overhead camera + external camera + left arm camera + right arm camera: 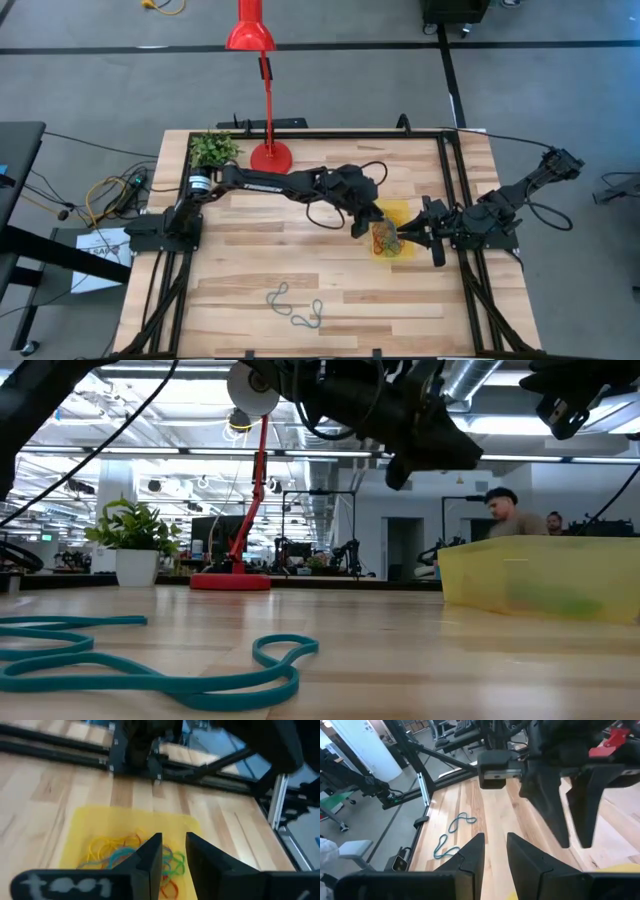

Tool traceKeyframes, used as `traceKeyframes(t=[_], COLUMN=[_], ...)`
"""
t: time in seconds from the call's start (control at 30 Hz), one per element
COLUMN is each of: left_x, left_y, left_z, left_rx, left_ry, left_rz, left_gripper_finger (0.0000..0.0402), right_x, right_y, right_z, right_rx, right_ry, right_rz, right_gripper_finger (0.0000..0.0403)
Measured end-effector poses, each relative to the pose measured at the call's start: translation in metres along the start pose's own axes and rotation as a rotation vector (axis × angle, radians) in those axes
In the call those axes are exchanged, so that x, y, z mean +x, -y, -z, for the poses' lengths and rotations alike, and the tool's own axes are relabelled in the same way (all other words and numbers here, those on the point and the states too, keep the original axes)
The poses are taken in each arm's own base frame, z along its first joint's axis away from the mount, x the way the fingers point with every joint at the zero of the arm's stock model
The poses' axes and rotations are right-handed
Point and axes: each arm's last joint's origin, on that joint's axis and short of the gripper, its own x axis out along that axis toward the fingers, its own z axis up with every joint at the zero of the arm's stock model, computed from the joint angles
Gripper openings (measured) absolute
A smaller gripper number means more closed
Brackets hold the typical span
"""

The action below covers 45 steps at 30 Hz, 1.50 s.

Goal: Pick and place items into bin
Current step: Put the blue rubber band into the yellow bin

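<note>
The bin (396, 212) is a shallow yellow translucent tray on the right part of the table, also seen in the low view (540, 575). Several coloured loops (117, 851) lie in it in a tangle. Two teal loops (280, 295) (308, 318) lie flat on the wood near the table's near edge, large in the low view (150, 672). My left gripper (173, 852) hovers open above the bin (368, 226), with nothing between its fingers. My right gripper (495, 851) is open and level at the bin's right side (408, 236), pointing toward the table's left.
A red lamp base (270, 157) and a potted plant (213, 148) stand at the far left of the table. Black frame rails (452, 190) run along the table's edges. People (505, 510) sit in the room beyond. Bare wood (250, 250) lies left of the bin.
</note>
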Motion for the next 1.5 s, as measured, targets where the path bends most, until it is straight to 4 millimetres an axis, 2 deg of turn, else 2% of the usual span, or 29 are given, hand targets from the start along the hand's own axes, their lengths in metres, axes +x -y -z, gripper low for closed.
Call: traceKeyframes(t=[0.17,0.27,0.37,0.47,0.6,0.77,0.93,1.03,1.17,1.27,1.4,1.5], left_x=[0.0,-0.002,-0.008,-0.019,-0.039,-0.088,-0.142,-0.162,-0.168,-0.166,-0.154,-0.142], left_y=[0.002,0.005,0.02,0.053,0.116,0.183,0.219,0.236,0.256,0.263,0.264,0.257], left_z=[0.009,0.022,0.035,0.041,0.045,0.05,0.063,0.083,0.119,0.146,0.177,0.198], left_rx=[-0.033,-0.066,-0.088,-0.032,0.129,0.295,0.224,0.168,0.157,0.108,0.037,-0.007], left_ry=[-0.087,-0.218,-0.379,-0.499,-0.564,-0.588,-0.581,-0.566,-0.544,-0.553,-0.501,-0.49], left_rz=[-0.014,-0.021,0.017,0.015,-0.119,-0.389,-0.68,-0.78,-0.794,-0.762,-0.709,-0.645], left_gripper_finger=[0.0075,0.0075,0.0075,0.0075,0.0075,0.0075,0.0075,0.0075,0.0075,0.0075,0.0075,0.0075], right_x=[0.0,0.0,0.0,0.0,0.0,0.0,0.0,0.0,0.001,0.004,0.008,0.012], right_y=[0.0,0.0,0.0,0.0,0.001,0.001,0.001,0.001,0.001,0.0,-0.001,-0.001], right_z=[0.0,0.0,0.001,0.002,0.002,0.003,0.003,0.003,0.003,0.005,0.005,0.005], right_rx=[0.002,0.007,0.002,0.0,-0.004,-0.007,0.026,0.028,0.026,0.02,0.011,0.008], right_ry=[0.0,-0.004,-0.012,-0.014,-0.022,-0.028,-0.028,-0.025,-0.029,-0.038,-0.031,-0.012], right_rz=[0.0,0.0,0.001,0.002,0.007,0.01,0.011,0.01,0.018,0.029,0.052,0.089], right_gripper_finger=[0.0077,0.0077,0.0077,0.0077,0.0077,0.0077,0.0077,0.0077,0.0077,0.0077,0.0077,0.0077])
